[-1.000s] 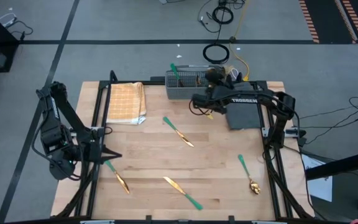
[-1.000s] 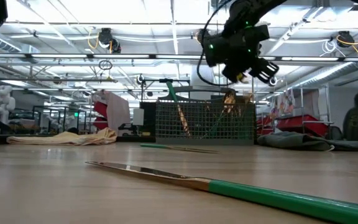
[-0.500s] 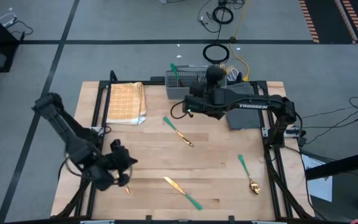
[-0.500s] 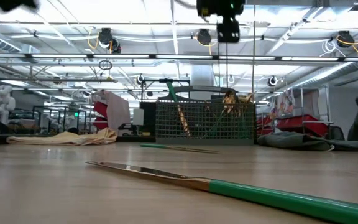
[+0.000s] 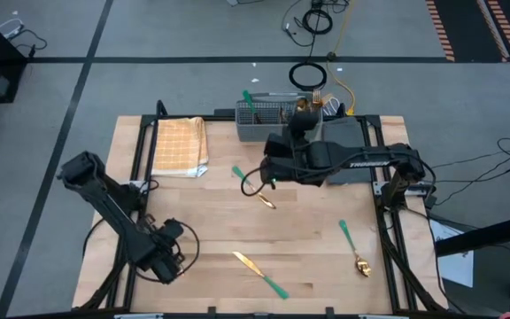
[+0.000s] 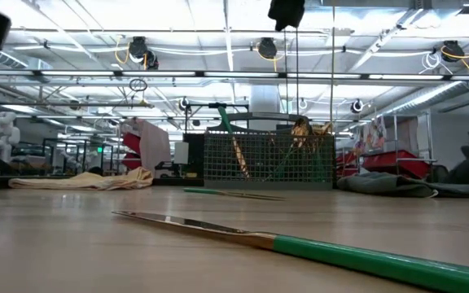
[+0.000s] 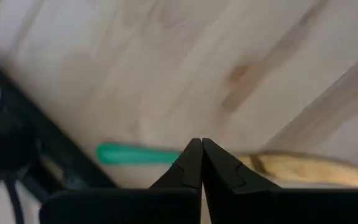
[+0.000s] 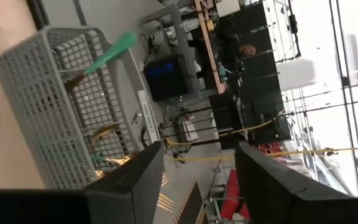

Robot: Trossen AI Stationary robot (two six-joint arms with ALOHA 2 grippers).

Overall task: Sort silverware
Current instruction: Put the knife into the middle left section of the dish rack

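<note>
My left gripper (image 7: 196, 163) sits pinched together over a teal-handled gold utensil (image 7: 143, 154) on the table (image 5: 308, 239); my right gripper (image 5: 271, 171), fingers apart, hovers near the basket (image 5: 268, 128).

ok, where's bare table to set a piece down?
Bare wood between the checked cloth and the left end effector, and along the right edge above the spoon. Crowded by the basket, where the right end effector hovers over a knife.

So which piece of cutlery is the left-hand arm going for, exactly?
Start at the wooden table and go to its front left corner, where the left gripper hangs, shut. The piece lies right below it, gold with a green handle, the only one at that corner.
</note>
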